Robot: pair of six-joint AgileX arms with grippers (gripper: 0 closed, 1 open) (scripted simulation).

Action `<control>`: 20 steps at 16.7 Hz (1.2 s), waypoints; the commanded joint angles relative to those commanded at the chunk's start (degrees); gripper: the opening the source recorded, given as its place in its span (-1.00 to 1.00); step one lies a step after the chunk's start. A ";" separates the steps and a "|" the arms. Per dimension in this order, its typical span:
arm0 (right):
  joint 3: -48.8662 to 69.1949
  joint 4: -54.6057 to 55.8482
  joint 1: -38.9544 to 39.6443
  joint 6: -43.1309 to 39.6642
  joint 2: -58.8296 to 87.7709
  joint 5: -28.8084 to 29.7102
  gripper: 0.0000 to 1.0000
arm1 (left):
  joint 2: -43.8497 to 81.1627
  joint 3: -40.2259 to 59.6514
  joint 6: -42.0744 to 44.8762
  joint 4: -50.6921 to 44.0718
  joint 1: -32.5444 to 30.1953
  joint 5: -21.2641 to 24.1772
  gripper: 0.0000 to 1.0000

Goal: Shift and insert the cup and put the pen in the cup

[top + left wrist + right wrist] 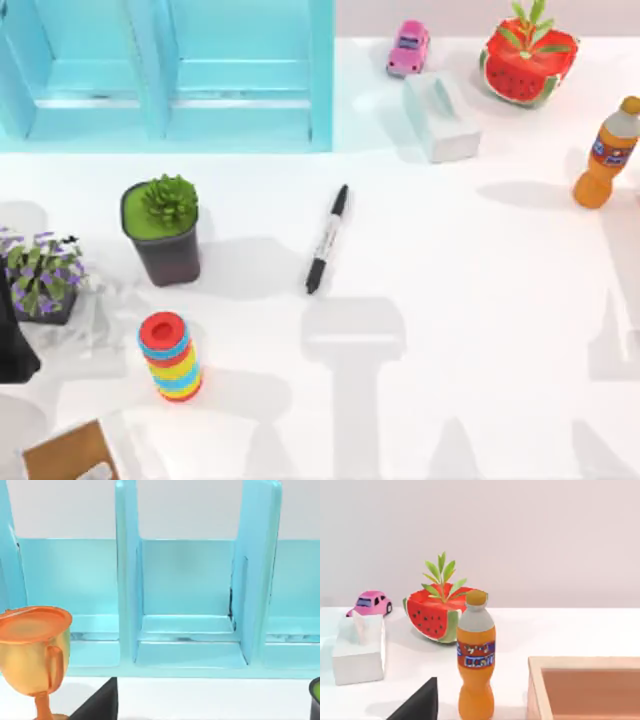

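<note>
From above, the pen [327,239] lies flat on the white table [460,300] near its middle, its length running from about one o'clock down to seven o'clock. At nine o'clock from it stands a dark square plant pot [163,230] with a green succulent, and farther toward eight o'clock a toy ring stack [170,356] with a red top. A purple-flowered plant [42,275] sits at the left edge, a dark arm part just below it. The light blue shelf unit [165,70] takes up the eleven o'clock corner. Toward one o'clock are a pink toy car [408,48], a white tissue box [441,116] and a watermelon planter [527,62]; an orange soda bottle [606,152] stands at two o'clock (close to the right edge).

The left wrist view faces the shelf unit's open compartments [187,600], with a gold trophy cup [35,655] in front of them; a dark wedge [97,702] sits at the lower edge, and whether the left pincer is apart or together I cannot tell.

The right wrist view has the soda bottle [475,655] nearest, the watermelon planter [440,612], tissue box [359,647] and pink car [370,603] behind it, and a wooden tray's rim [585,664]; the right pincer's state I cannot tell either
</note>
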 joint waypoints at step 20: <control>63.75 -52.29 -19.47 -19.18 72.05 0.09 1.00 | 0.00 0.00 0.00 0.00 0.00 0.00 1.00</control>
